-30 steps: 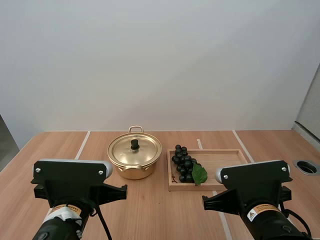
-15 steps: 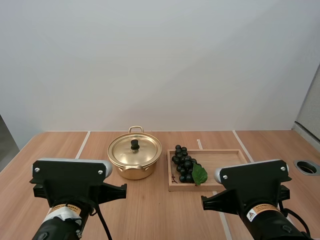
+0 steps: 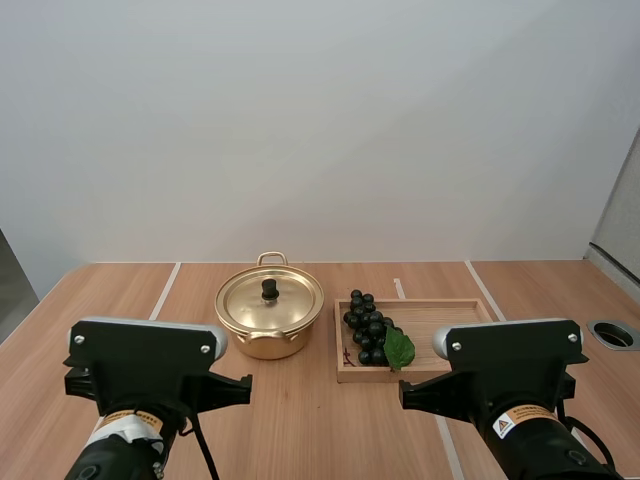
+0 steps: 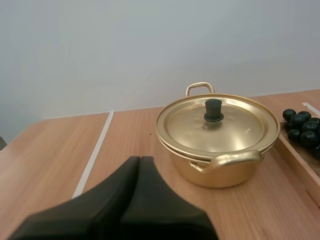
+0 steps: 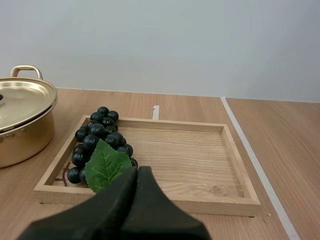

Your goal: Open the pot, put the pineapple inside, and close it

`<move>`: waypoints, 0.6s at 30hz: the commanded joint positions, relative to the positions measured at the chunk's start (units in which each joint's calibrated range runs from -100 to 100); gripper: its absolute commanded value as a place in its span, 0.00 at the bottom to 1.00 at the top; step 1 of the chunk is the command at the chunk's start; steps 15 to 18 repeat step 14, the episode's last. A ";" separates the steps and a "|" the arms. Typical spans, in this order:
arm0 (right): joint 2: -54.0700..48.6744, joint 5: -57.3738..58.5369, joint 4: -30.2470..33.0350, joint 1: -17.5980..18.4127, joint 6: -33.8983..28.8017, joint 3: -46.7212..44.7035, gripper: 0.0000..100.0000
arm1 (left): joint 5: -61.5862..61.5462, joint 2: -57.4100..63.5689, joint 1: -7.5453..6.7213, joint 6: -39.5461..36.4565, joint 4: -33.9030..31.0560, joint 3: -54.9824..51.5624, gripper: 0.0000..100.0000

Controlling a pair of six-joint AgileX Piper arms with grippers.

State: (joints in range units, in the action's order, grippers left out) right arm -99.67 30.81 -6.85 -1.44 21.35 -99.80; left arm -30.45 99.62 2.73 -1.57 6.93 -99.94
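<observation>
Tabletop edges: on the tabletop (image 3: 300,420), the far edge meets a plain wall at 12 o'clock, just behind the pot (image 3: 269,325). The side edges run off at 9 and 3 o'clock. A round hole (image 3: 612,334) sits near the 3 o'clock edge.
Open room: bare wood lies between the left arm (image 3: 145,372) and the pot, and between the right arm (image 3: 512,372) and the tray (image 3: 450,315). There is a narrow gap between the pot and the tray.
Left pincer (image 4: 140,160): clenched into one dark wedge, holding nothing and touching nothing. It points past the pot from the 7 o'clock side, well apart from it.
Right pincer (image 5: 137,171): clenched, empty, aimed at the tray's 6 o'clock rim by the leaf (image 5: 106,167). I cannot tell whether it is over the rim or short of it.
Pot: the lid (image 3: 270,298) is on, with a black knob (image 4: 213,110) at its centre and handles at 12 and 6 o'clock.
Fruit: dark grapes (image 3: 366,325) lie in the tray's 9 o'clock end, with the leaf at their 5 o'clock.
High view: shows both arms and the hole.
Left wrist view: shows the pot's near handle (image 4: 230,161) up close.
Right wrist view: shows the tray's bare floor toward 3 o'clock.
</observation>
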 commanded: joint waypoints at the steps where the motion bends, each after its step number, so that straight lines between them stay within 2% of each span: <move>1: -0.33 -1.53 -0.22 0.13 -0.14 -0.20 0.00 | 0.53 0.38 0.07 0.19 -0.71 -0.06 0.00; 18: -0.33 -1.43 -0.20 0.13 -0.14 -0.20 0.00 | 0.53 0.38 0.07 0.19 -0.71 -0.06 0.00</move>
